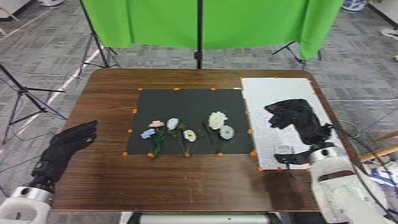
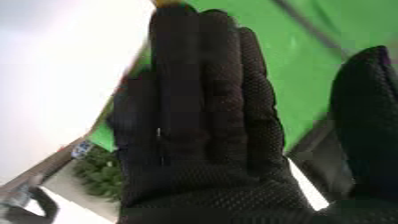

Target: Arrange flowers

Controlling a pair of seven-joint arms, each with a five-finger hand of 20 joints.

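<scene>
Head view: flowers (image 1: 217, 120), loosely grouped on near half of black mat (image 1: 187, 104). Right hand (image 1: 304, 118), right of mat: partly open, empty. Left hand (image 1: 75, 138), left of mat: relaxed. Probable step: selecting. Next: reach over mat, pinch one stem.

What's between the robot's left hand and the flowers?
The head view shows brown table, then orange marks at the edge of the black mat where the flowers lie.

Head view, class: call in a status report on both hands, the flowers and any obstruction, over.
Left hand open, left of black mat. Right hand open, over white board. Flowers lying on mat, nothing seen covering them.
</scene>
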